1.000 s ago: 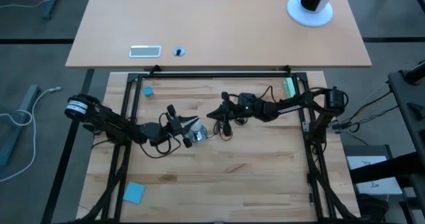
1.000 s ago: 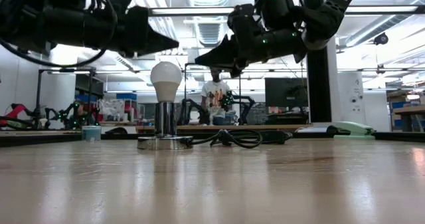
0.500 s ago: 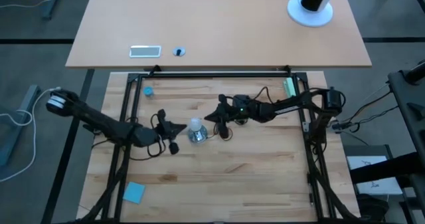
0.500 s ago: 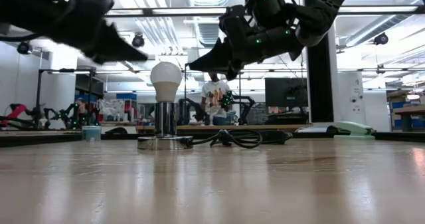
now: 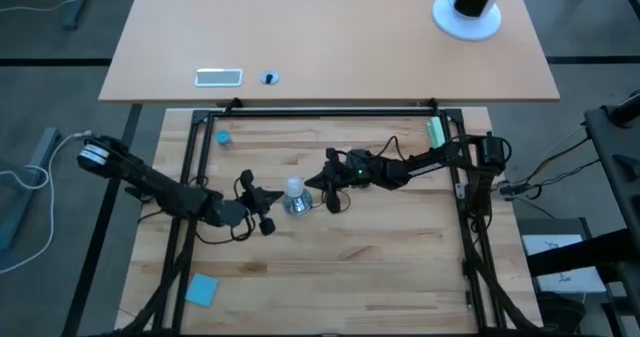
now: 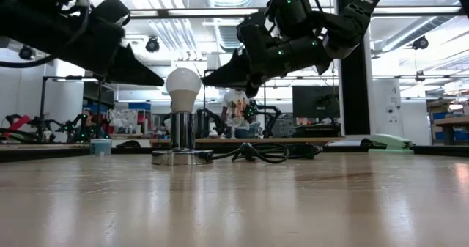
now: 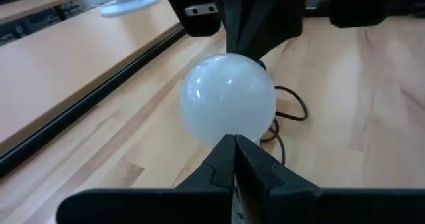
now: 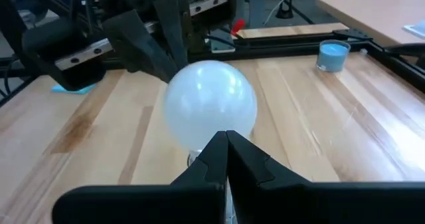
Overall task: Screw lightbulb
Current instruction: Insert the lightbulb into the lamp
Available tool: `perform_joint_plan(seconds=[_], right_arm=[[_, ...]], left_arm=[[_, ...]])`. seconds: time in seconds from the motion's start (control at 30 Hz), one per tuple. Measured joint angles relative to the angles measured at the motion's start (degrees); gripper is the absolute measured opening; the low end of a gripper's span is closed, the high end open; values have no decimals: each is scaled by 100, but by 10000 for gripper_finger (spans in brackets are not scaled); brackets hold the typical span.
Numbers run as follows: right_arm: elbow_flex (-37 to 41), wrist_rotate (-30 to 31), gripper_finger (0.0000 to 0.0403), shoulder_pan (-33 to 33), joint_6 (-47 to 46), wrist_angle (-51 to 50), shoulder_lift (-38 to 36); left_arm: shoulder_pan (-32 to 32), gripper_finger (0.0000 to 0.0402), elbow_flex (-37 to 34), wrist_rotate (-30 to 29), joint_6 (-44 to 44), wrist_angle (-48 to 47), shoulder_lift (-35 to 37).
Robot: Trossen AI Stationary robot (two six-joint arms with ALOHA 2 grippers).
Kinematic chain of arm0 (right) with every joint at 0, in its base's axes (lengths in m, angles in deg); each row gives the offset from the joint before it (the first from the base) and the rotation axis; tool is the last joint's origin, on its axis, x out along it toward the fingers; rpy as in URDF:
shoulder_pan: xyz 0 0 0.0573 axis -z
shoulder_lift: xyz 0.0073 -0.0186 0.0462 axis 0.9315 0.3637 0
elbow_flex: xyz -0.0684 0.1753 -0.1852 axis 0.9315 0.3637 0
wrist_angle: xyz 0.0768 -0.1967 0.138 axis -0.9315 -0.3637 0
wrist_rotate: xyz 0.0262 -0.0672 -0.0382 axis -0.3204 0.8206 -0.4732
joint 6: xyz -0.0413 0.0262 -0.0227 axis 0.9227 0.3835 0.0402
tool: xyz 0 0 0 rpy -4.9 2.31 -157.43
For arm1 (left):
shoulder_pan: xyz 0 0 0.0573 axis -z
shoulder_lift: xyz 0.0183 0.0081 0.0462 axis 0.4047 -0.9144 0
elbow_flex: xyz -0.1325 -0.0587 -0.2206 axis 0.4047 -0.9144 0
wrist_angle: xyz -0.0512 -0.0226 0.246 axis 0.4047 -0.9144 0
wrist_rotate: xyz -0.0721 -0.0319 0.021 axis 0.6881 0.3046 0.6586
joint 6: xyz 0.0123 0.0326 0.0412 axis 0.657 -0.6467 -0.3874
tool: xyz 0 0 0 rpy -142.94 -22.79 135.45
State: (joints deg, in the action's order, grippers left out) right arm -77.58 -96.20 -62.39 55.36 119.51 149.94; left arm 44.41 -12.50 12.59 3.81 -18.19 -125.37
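The white frosted lightbulb (image 5: 293,187) (image 6: 183,88) stands upright with its base in the round silver socket (image 6: 182,157) on the wooden table. My left gripper (image 6: 161,82) (image 7: 234,141) is shut, its tip level with the bulb's globe on the side toward the table's left. My right gripper (image 6: 205,78) (image 8: 226,136) is shut too, its tip at the globe's opposite side. Both point slightly downward at the bulb, facing each other across it. My left gripper's shut tip stands right at the globe's left side (image 7: 229,127), coming in nearly level from the table's left; I cannot tell whether it touches. My right gripper's shut tip stands right at the globe's right side (image 8: 222,127), coming in nearly level from the table's right; touch cannot be told.
The socket's black cord (image 6: 256,153) curls on the table just right of the socket. A small clear cup with blue contents (image 5: 222,136) sits at the far left and a blue square (image 5: 201,289) near the front left. A person (image 6: 236,104) stands in the room behind.
My left gripper has drawn back from above the bulb toward the table's left, tipped its nose down and sunk beside the globe. My right gripper has come down a little and closer to the bulb. The bulb has stayed upright in the socket.
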Motion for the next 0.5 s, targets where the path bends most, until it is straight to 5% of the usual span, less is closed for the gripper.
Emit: perform_joint_plan(seconds=[0.4, 0.5], right_arm=[[0, 16, 0, -261, 128, -19, 7], [3, 484, 0, -275, 168, -283, -46]], left_arm=[[-2, 0, 2, -118, 198, 99, -175], [64, 0, 2, -100, 204, -38, -48]])
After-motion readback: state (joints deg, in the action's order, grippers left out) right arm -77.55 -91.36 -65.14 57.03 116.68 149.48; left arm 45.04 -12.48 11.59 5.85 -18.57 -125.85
